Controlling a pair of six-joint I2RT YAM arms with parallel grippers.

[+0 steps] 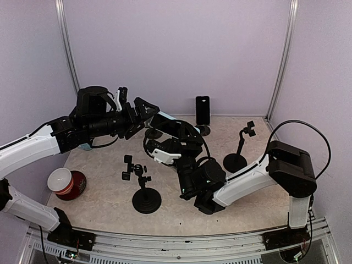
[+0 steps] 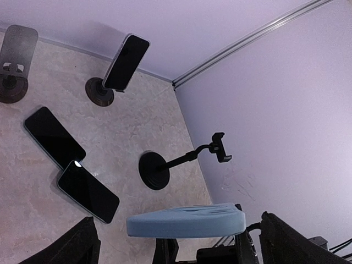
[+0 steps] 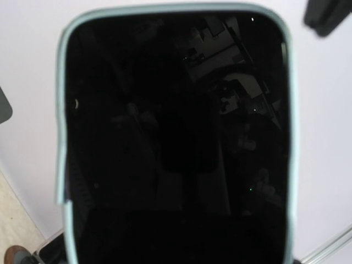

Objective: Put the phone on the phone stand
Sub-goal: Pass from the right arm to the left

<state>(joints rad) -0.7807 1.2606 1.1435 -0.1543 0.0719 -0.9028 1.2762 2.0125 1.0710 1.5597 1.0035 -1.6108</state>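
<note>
A phone in a light-blue case (image 1: 170,125) is held in the air over the middle of the table by my right gripper (image 1: 173,141). Its dark screen (image 3: 176,137) fills the right wrist view and hides the fingers. My left gripper (image 1: 142,116) is open at the phone's left end. In the left wrist view the case's edge (image 2: 187,221) lies between the spread fingers (image 2: 77,247). An empty clamp phone stand (image 1: 236,159) stands at the right and also shows in the left wrist view (image 2: 155,170). Another empty clamp stand (image 1: 146,199) stands at the front.
A black phone sits on a stand (image 1: 203,111) at the back wall. Two more phones (image 2: 54,137) (image 2: 89,191) lie flat on the table. A plate-type stand (image 2: 16,55) is at the back left. A red cup (image 1: 67,183) stands at the left edge.
</note>
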